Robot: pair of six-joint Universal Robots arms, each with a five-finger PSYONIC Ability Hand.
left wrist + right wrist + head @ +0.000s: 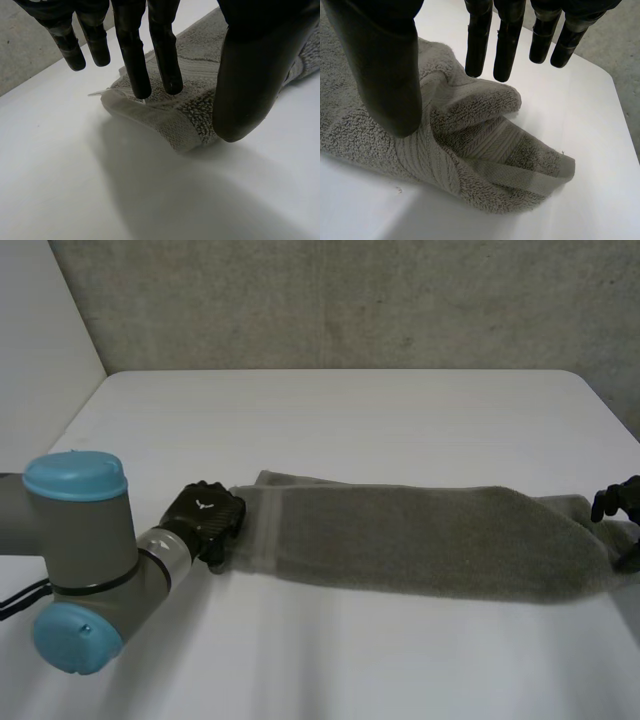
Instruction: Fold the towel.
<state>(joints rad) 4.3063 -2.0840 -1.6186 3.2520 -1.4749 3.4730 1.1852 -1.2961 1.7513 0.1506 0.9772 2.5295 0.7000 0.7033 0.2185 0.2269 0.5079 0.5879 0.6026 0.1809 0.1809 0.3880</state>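
Towel (420,540) grey-brown (ribbed bands near its ends); table (350,410) white; wall (350,300) speckled grey.

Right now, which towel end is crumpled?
The end by the right hand: the towel bunches into folds there, while by the left hand it lies flat.

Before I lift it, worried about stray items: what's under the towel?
Only white table shows around the towel; a small label pokes out beside the left hand. Anything beneath is covered.

Head view high, looking down; wrist views close over towel (420,540) ends.
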